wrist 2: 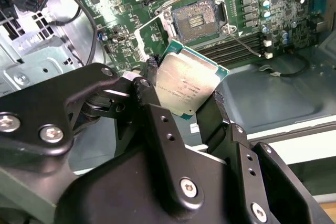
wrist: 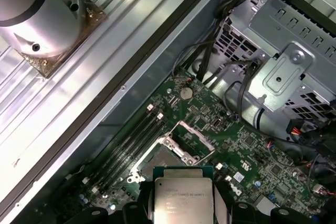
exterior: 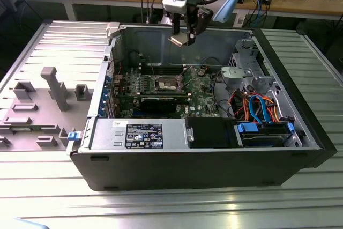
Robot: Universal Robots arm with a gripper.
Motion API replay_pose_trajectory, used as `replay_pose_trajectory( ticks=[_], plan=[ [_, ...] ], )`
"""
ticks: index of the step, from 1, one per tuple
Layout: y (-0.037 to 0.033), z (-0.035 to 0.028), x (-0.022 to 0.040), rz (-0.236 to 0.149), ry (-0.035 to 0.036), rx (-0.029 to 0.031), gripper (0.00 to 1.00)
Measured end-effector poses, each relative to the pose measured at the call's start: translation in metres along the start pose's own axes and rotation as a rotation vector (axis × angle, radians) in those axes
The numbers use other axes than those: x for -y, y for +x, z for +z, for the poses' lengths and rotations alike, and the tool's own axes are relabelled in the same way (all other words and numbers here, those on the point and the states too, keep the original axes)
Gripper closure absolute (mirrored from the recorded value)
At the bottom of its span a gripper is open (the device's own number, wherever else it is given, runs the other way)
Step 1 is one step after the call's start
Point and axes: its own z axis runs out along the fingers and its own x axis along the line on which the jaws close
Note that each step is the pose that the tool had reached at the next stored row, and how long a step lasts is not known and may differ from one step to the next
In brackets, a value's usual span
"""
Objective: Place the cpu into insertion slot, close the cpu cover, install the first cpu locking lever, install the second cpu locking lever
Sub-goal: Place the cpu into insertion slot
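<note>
**Now: cpu clamped, high over open case**

Gripper (exterior: 183,37) is clenched on the cpu (exterior: 181,41), with black fingers (wrist 2: 152,69) on two opposite edges. The chip's silver top faces both wrist views (wrist 2: 190,85) (wrist: 184,200). In the exterior view it hangs in the air above the computer case (exterior: 203,164), over the rear of the motherboard (exterior: 201,97). It is well apart from the insertion slot (exterior: 168,84) below. Slot contacts lie exposed (wrist 2: 197,20), and the cpu cover (wrist: 190,141) is swung up beside it.
</note>
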Motion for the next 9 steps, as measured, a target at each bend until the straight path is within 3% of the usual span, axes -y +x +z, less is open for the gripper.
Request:
replay_pose_trajectory(
  ticks=[9],
  plan=[
    [0.0000, 0.0002, 0.0000, 0.080, -0.0016, 0.0071, 0.45]
  ],
)
